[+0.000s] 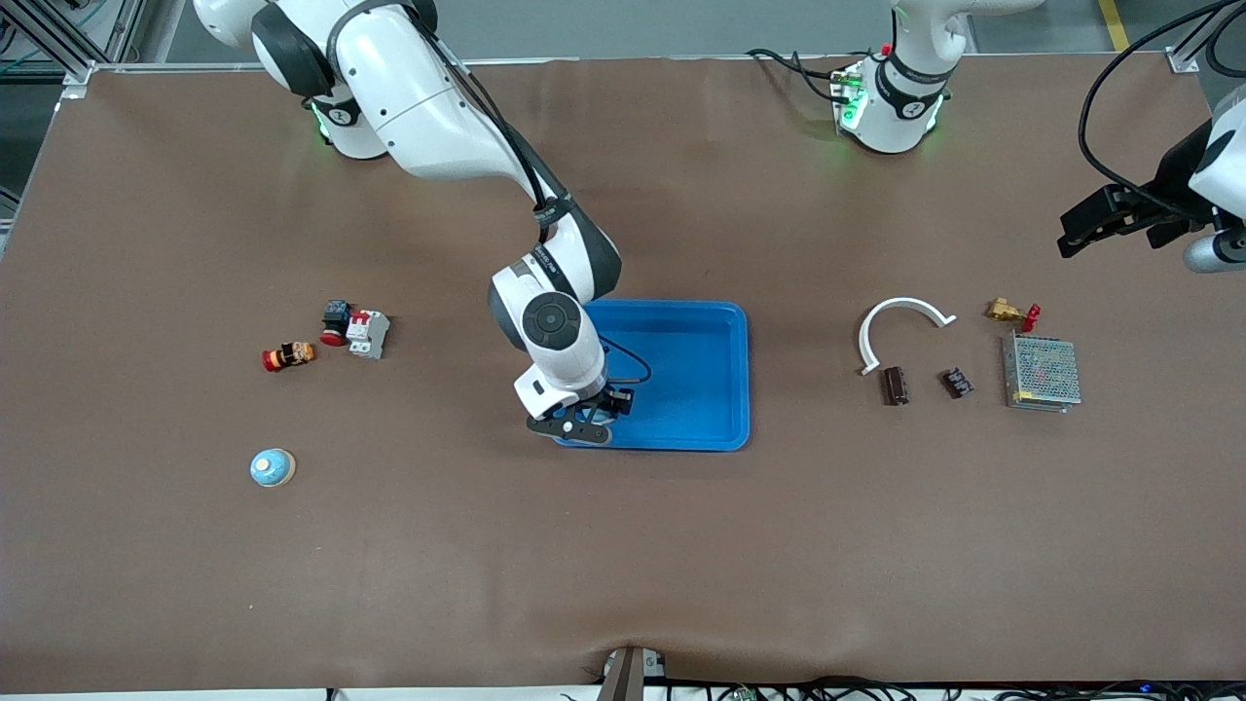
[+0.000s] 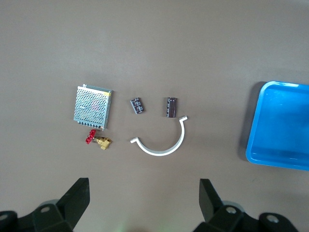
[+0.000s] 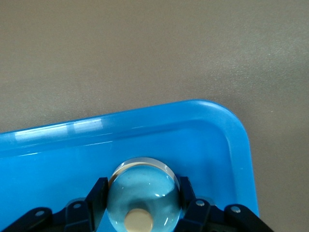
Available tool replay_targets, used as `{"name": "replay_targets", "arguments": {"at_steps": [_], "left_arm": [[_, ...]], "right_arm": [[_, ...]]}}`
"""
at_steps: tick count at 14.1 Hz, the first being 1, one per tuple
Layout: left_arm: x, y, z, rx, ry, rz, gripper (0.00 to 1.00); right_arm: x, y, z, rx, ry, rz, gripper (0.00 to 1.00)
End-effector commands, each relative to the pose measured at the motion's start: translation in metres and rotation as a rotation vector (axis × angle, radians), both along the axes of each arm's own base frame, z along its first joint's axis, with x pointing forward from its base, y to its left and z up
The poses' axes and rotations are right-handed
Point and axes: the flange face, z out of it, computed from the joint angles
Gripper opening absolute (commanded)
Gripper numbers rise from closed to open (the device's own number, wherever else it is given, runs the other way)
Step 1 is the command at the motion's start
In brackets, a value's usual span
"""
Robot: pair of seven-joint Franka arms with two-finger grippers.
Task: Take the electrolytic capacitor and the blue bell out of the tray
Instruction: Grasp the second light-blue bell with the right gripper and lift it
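My right gripper [image 1: 584,421] [image 3: 142,186] is down in the blue tray [image 1: 701,341] at the corner nearest the front camera, on the right arm's side. Its fingers are shut on the sides of the bell [image 3: 144,191], a shiny dome with a tan button. The bell rests on the tray floor. The capacitor [image 1: 895,385] [image 2: 171,107], a dark brown cylinder, lies on the mat toward the left arm's end. My left gripper [image 1: 1081,229] [image 2: 144,198] hangs open and empty, high over that end of the table.
Beside the capacitor lie a white curved bracket [image 1: 900,321], a small dark part [image 1: 957,382], a brass valve [image 1: 1007,312] and a mesh-covered metal box [image 1: 1042,372]. Toward the right arm's end lie a circuit breaker [image 1: 367,333], a red button [image 1: 288,356] and a blue dome [image 1: 272,468].
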Motion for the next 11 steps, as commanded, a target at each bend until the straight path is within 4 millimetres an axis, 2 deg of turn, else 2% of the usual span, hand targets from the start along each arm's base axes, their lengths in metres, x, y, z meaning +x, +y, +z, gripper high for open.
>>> {"name": "replay_targets", "arguments": {"at_steps": [1,2,5,7,11], "left_arm": [[-0.003,-0.002,0.001,-0.016,-0.006,-0.013,1.0],[-0.003,-0.002,0.001,-0.016,-0.007,-0.015,1.0],[-0.003,-0.002,0.002,-0.016,-0.009,-0.013,1.0],[-0.003,-0.002,0.002,-0.016,-0.009,-0.013,1.0],[-0.003,-0.002,0.004,-0.016,-0.012,-0.013,1.0]], "right_arm": [[0.001,0.008,0.0,-0.004,-0.013,0.006,0.47],[0.001,0.008,0.002,-0.004,-0.009,0.004,0.48],[-0.001,0.012,0.029,0.008,-0.001,0.005,0.49],[-0.002,0.008,0.04,-0.014,0.037,0.009,0.49],[0.021,-0.022,0.085,-0.038,0.087,0.058,0.49]]}}
